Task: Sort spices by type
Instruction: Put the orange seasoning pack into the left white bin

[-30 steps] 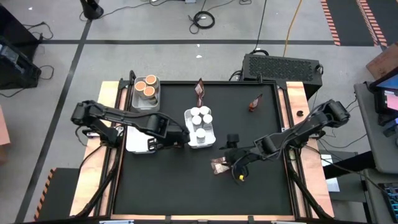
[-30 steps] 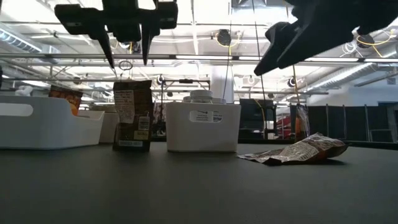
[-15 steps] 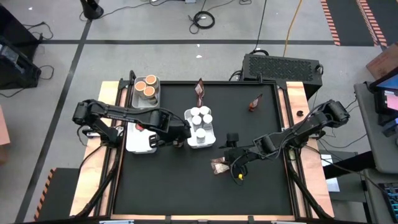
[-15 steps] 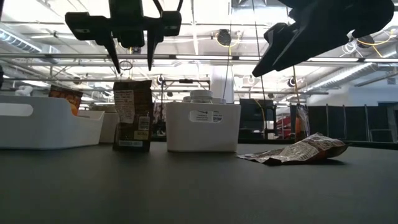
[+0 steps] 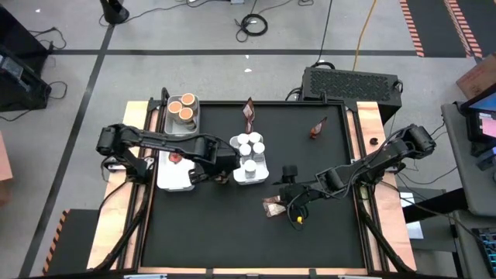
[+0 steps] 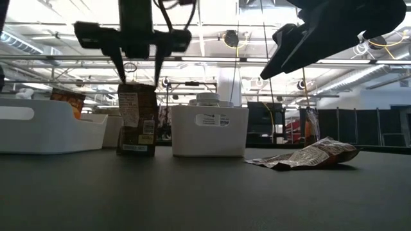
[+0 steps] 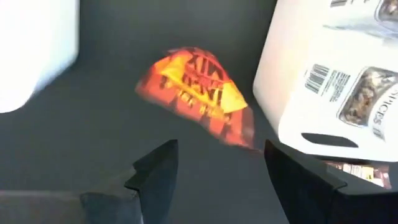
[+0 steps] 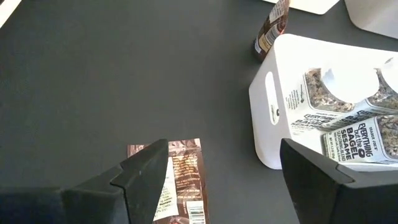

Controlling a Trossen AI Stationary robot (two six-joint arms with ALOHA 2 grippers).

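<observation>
Packets are our concern: one packet (image 7: 196,93) stands just beside the jar tray (image 5: 249,175), under our spread, empty left gripper (image 7: 221,171); descending carelessly, we might topple it. Our right gripper (image 8: 224,177), likewise spread, hovers over another packet (image 8: 177,171).

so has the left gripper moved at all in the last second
Yes. In the high view the left gripper has slid toward the white tray of jars, closing the gap to it. In the low view it has come down over the upright packet, jaws open.
</observation>
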